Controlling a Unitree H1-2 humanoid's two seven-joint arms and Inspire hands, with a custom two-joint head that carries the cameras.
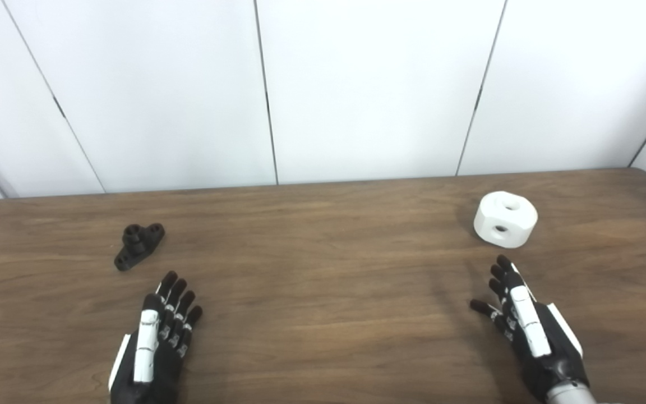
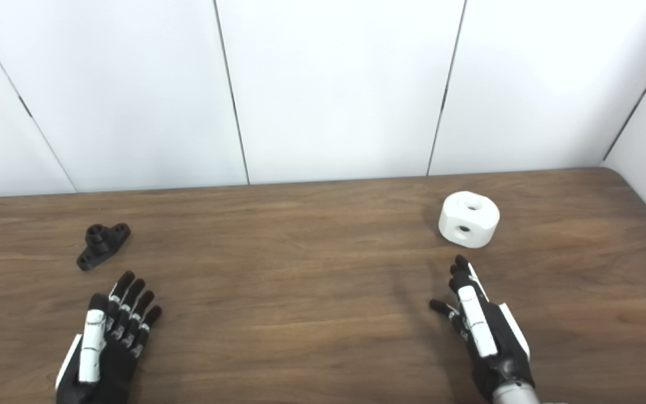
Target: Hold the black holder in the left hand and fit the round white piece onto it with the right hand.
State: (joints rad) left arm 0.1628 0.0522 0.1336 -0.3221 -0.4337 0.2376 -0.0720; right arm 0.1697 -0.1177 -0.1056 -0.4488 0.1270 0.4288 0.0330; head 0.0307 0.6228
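The left hand [image 1: 155, 336] and right hand [image 1: 530, 325] hover spread and empty over the counter [image 1: 323, 314]. The black holder [image 1: 139, 246] lies just beyond the left, the round white piece [image 1: 505, 219] beyond the right. Both eye views show the counter's rounded far-right corner.

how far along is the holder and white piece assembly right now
Nothing is done yet. The black holder lies on the table beyond the open left hand; the round white piece sits apart, ahead of the open right hand. Neither is held. Both pickups and the fitting remain.
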